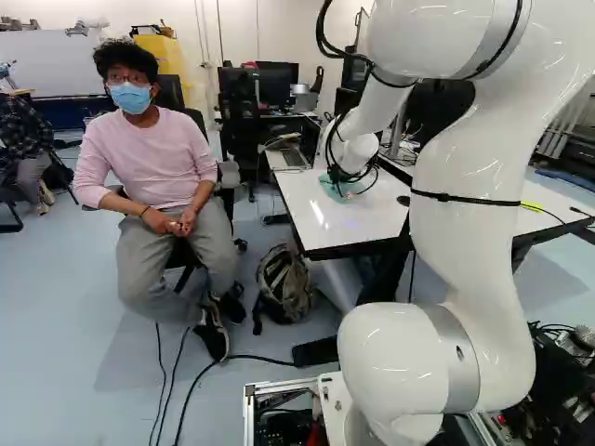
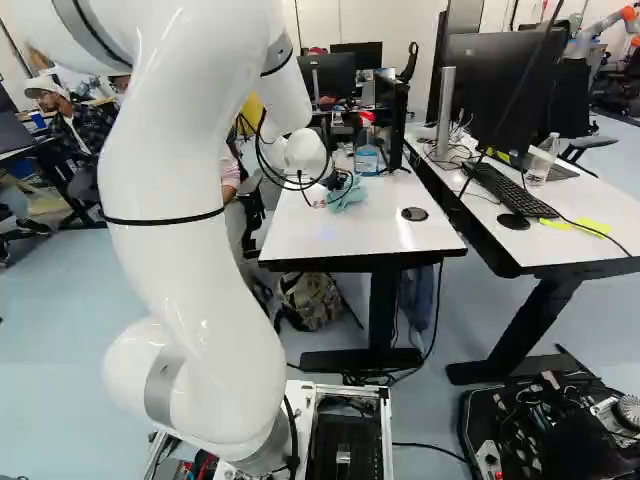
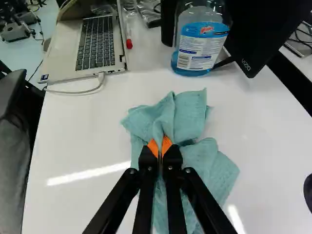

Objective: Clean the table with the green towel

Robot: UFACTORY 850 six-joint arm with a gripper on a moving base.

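A bottle (image 3: 200, 36) bears a blue-and-white printed label (image 3: 204, 51). The gripper (image 2: 338, 181) is nearly closed, its orange pads (image 3: 166, 145) pinching the green towel (image 3: 189, 114).

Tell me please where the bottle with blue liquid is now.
In the wrist view, the bottle stands on the table ahead of the gripper, between the laptop and the black monitor.

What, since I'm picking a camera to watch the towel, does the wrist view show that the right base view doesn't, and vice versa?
Only the wrist view: the laptop, and clearly the jaws, shut on the green towel.

Only the right base view: the black keyboard, the clear bottle and the backpack.

Both: the towel, the table, the bottle of blue liquid and the black disc.
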